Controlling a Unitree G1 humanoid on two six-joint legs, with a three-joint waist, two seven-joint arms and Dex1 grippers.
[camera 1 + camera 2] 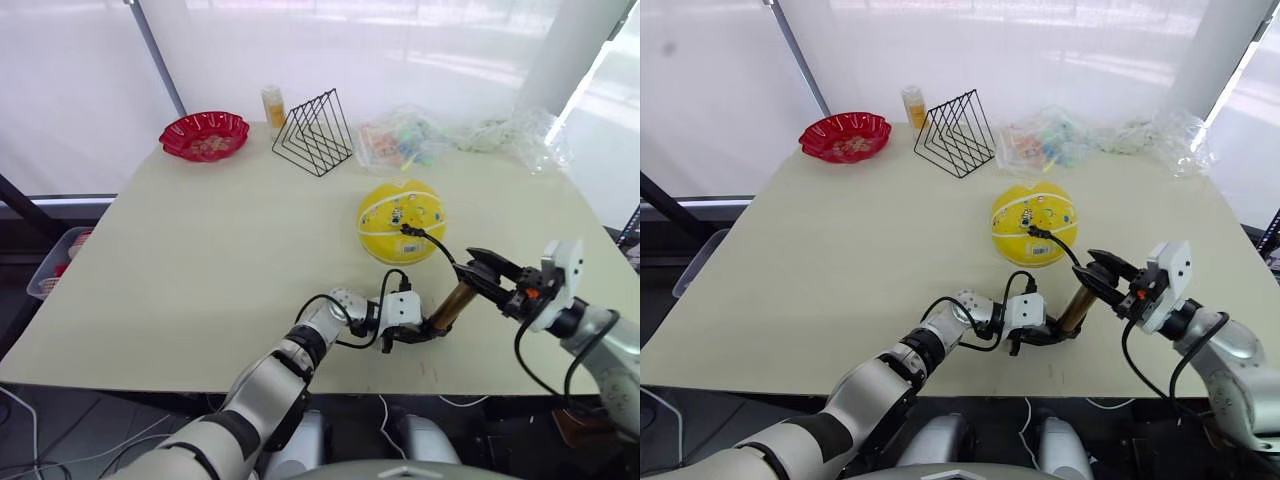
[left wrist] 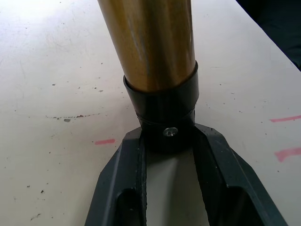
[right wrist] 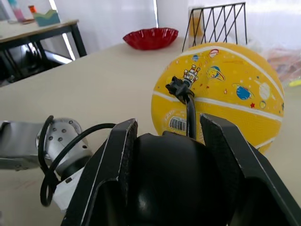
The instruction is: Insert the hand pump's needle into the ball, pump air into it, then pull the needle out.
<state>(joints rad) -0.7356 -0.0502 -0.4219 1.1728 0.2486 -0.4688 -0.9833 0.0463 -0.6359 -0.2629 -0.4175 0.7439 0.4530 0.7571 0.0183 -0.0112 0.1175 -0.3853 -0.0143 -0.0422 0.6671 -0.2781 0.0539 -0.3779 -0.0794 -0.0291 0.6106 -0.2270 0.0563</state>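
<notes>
The yellow ball point(image 1: 400, 220) rests on the table right of centre, dented at its top. The hand pump point(image 1: 455, 303) stands tilted in front of it, gold barrel leaning right. My left gripper point(image 2: 169, 134) is shut on the pump's lower black end cap, down at the table top. Around the pump's black top end my right gripper point(image 1: 490, 272) is shut, and that end fills the gap between its fingers point(image 3: 123, 141). A thin black hose point(image 1: 432, 243) arcs from the top to the needle fitting point(image 3: 178, 88), which sits against the ball. The metal pin is hidden.
At the back left are a red scalloped bowl point(image 1: 204, 135), an orange bottle point(image 1: 273, 105) and a black wire rack point(image 1: 315, 130). Clear plastic bags point(image 1: 450, 135) lie at the back right. The table's front edge point(image 1: 200, 385) runs just below my left arm.
</notes>
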